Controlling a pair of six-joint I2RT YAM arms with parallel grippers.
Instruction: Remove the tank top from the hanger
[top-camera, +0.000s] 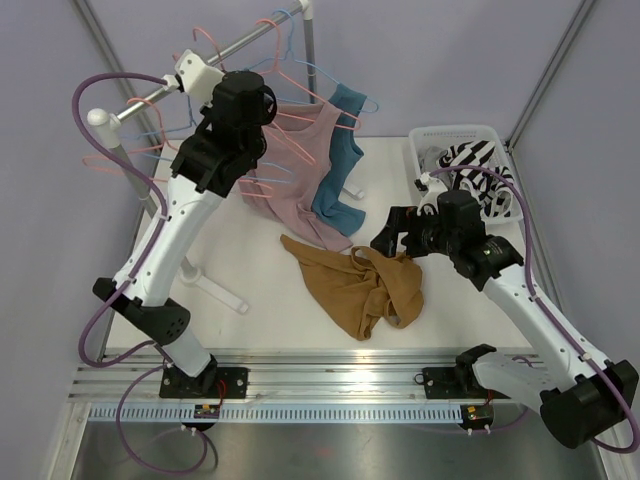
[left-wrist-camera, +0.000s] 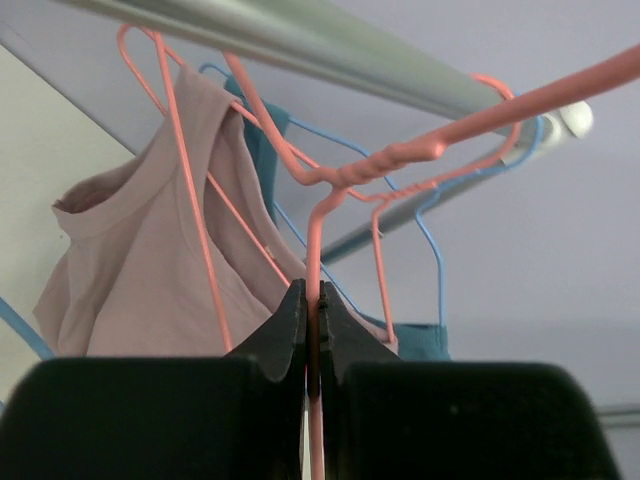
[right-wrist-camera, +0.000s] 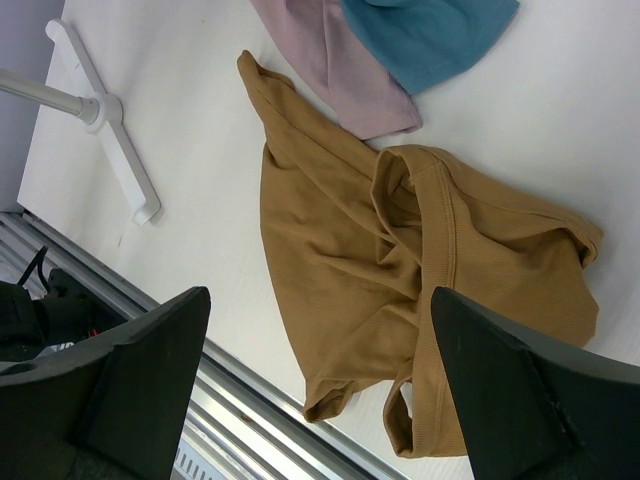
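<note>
My left gripper (left-wrist-camera: 313, 300) is up at the clothes rail (left-wrist-camera: 330, 40), shut on the wire of a pink hanger (left-wrist-camera: 345, 175) just below its twisted neck; the wire that shows is bare. A mauve tank top (left-wrist-camera: 140, 270) hangs on another pink hanger to its left, and a teal tank top (left-wrist-camera: 415, 340) hangs behind. In the top view the left gripper (top-camera: 258, 100) is beside the mauve top (top-camera: 300, 175) and the teal top (top-camera: 340, 165). A brown tank top (top-camera: 355, 285) lies crumpled on the table. My right gripper (top-camera: 384, 238) hovers open and empty over the brown top (right-wrist-camera: 400, 260).
Several bare pink and blue hangers (top-camera: 150, 150) hang on the rail. The rack's white foot (right-wrist-camera: 110, 150) rests on the table at left. A white basket (top-camera: 455, 135) with a striped garment (top-camera: 470, 157) stands at the back right. The table's metal front edge (top-camera: 340, 375) is near.
</note>
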